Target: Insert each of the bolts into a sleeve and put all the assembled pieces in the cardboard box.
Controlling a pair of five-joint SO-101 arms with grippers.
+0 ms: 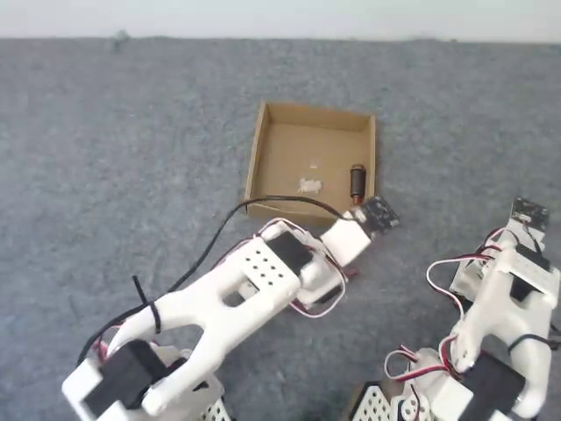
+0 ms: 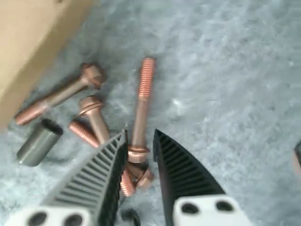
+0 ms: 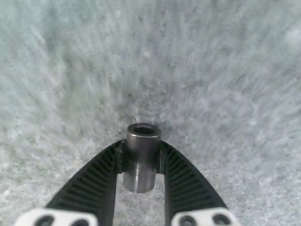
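Several copper bolts lie on the grey carpet beside the cardboard box (image 2: 33,42). My left gripper (image 2: 140,134) is open by a narrow gap and straddles one long bolt (image 2: 141,108) just above its head. A second bolt (image 2: 56,96), a shorter bolt (image 2: 94,117) and a loose grey sleeve (image 2: 38,141) lie close by. My right gripper (image 3: 141,147) is shut on a dark sleeve (image 3: 141,155), held above bare carpet with its open bore showing. The cardboard box (image 1: 256,158) holds one assembled piece (image 1: 357,181).
The left arm (image 1: 263,281) stretches to the box's near right corner, with a black cable (image 1: 210,246) trailing over the carpet. The right arm (image 1: 508,307) stands at the right edge. Small white scraps (image 1: 308,185) lie in the box. Grey carpet surrounds everything.
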